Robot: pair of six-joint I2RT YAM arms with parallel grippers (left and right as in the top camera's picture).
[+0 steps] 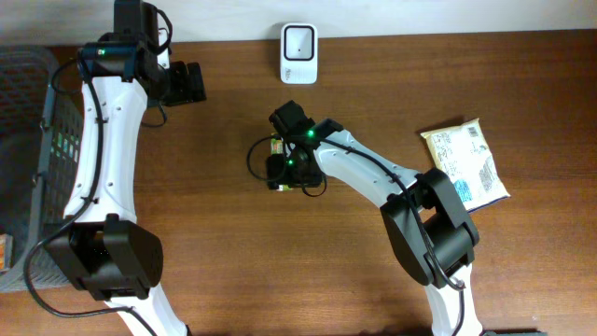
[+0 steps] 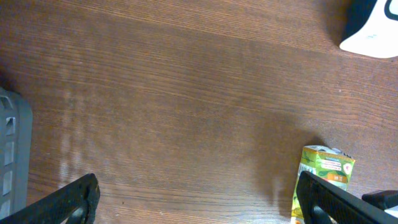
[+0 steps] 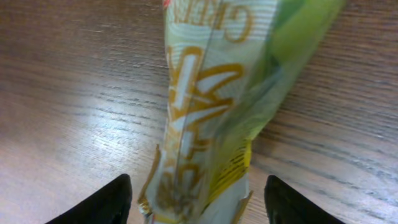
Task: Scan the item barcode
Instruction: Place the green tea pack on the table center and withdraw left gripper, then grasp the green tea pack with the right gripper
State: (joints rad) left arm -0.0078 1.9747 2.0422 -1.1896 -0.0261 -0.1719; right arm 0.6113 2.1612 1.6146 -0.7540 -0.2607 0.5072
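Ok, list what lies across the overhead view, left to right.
Grey basket → left claw → white scanner → pale snack packet.

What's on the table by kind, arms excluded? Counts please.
Snack packets: 2 (green packet, cream packet)
Barcode scanner: 1
Basket: 1
Total: 4
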